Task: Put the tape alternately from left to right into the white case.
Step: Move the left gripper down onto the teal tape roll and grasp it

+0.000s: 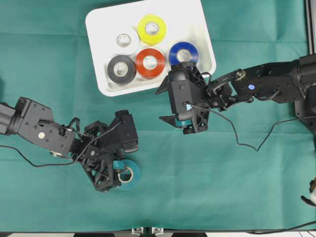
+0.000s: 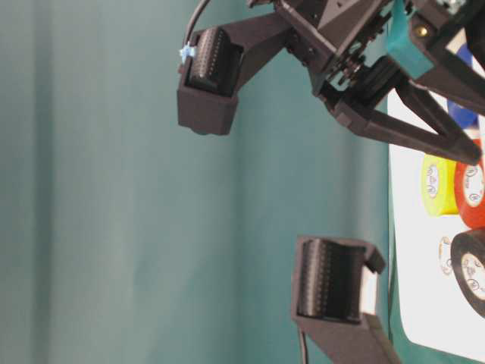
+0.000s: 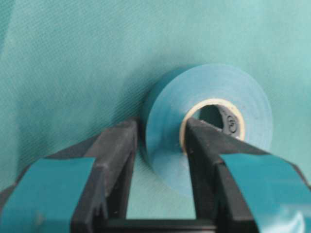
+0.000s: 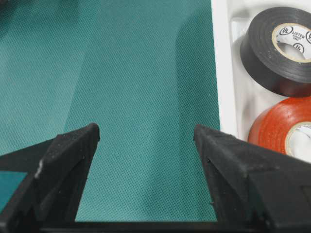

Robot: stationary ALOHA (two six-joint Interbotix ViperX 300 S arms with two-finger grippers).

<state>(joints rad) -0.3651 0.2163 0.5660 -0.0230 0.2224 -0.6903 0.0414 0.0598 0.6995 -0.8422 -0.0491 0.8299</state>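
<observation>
While the white case (image 1: 98,29) holds five rolls, the left gripper (image 3: 160,145) clamps the teal roll (image 3: 209,121).

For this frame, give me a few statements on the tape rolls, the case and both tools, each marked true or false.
1. The white case holds five rolls. True.
2. The left tool is shut on the teal roll, one finger through its core. True.
3. The right tool holds the blue roll. False: it is open and empty; the blue roll lies in the case.
4. The yellow roll lies on the green cloth. False: it is in the case.
</observation>
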